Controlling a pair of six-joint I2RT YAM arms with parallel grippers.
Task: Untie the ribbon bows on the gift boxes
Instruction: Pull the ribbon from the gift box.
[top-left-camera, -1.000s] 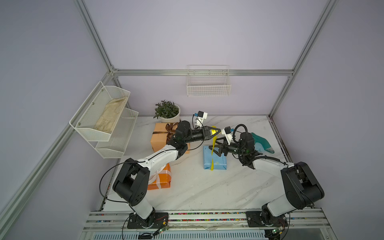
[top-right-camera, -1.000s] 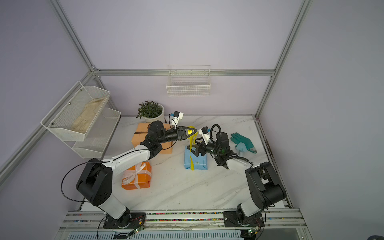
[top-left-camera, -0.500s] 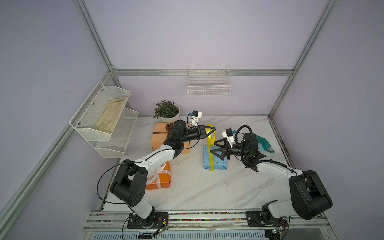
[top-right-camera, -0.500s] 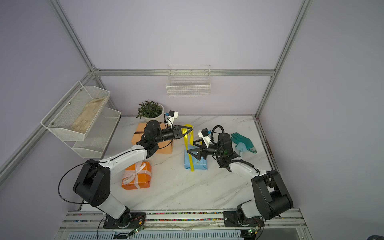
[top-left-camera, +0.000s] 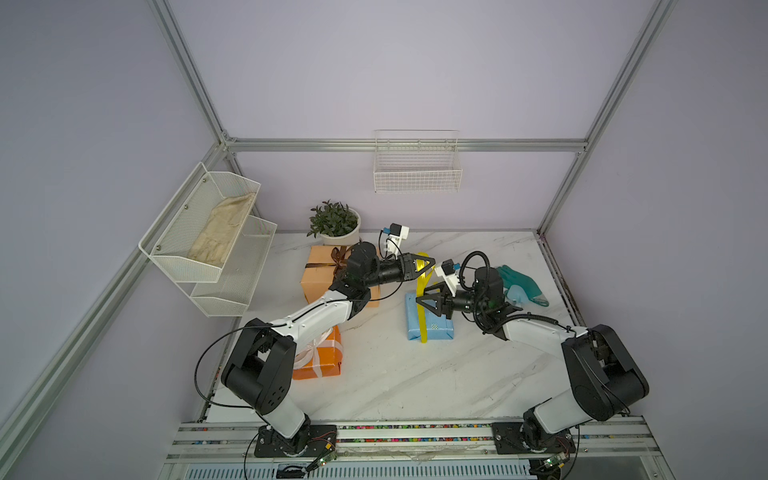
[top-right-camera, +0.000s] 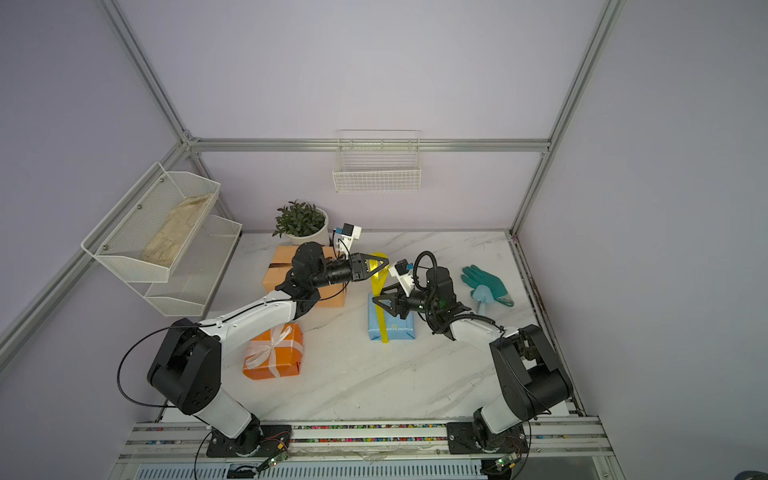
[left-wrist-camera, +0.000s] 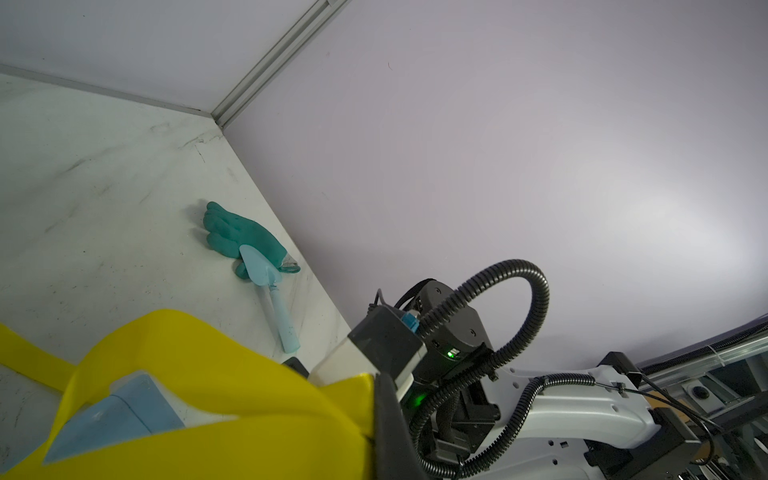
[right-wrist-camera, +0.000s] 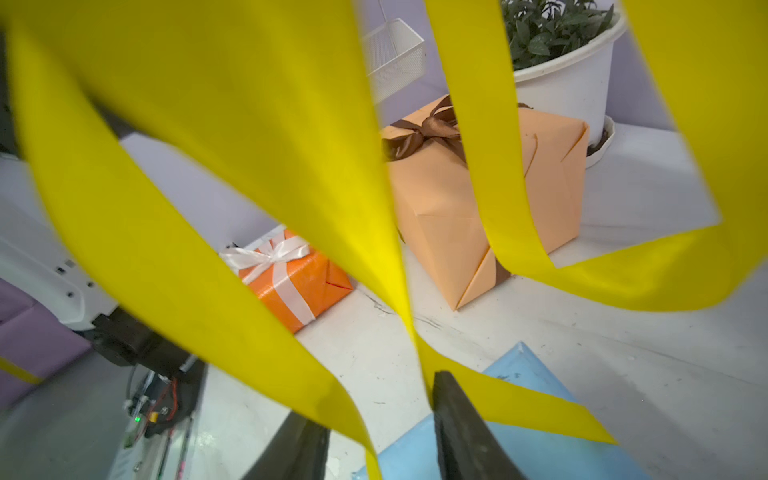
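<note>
Yellow ribbon: in both top views it's loose, no neat bow. One loop is held up off the light blue box and a strand lies flat across the lid.
Left gripper: jaws pinched tight on the top of that loop, up above the box.
Right gripper: just below the left jaws, right over the box, jaws partway apart around the hanging strand.
Left wrist view: yellow band fills the space right at the jaws, with a blue box corner under it. The teal glove is well beyond, nowhere near.
Right wrist view: two dark fingers with a clear gap and a ribbon strand running down between them. Doesn't look clamped to me. There's a twist just ahead of the jaws, so maybe a knot left.
Brown bow: tied on the peach box, well past the jaws.
White bow: tied on the orange box, also well past.
Progress: I'd say one bow mostly undone and two not started, so roughly a third in.
</note>
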